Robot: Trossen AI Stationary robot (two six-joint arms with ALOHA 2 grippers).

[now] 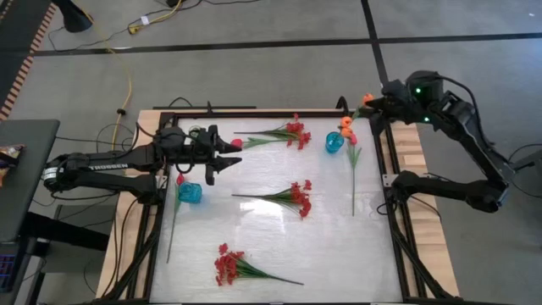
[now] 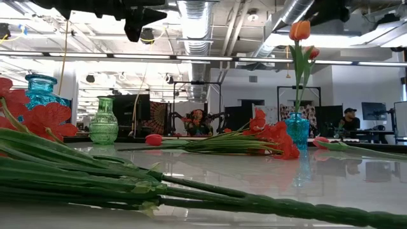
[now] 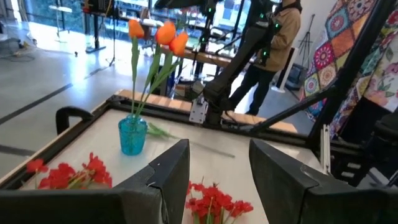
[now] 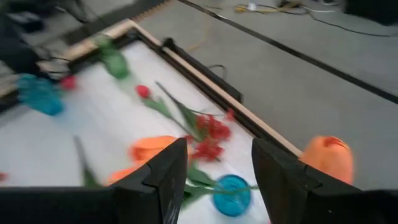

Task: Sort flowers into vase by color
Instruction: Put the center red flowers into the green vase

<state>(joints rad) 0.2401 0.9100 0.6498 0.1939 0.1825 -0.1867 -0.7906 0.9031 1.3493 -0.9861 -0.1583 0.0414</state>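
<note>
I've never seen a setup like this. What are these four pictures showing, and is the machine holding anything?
It is a robot with two dark arms at a white table. One camera looks straight down, one sits at table height, and one rides on each wrist. The left gripper hovers open and empty over the table. The right gripper, at the far right corner, stands open beside an orange tulip. Red sprays lie loose on the table; a blue vase already holds orange tulips.

We are reaching our left arm in from the left edge, left gripper hovering over the table's far-left part with its fingers parted and empty, folding our right arm at the far-right corner, right gripper spread, gripping nothing.
</note>
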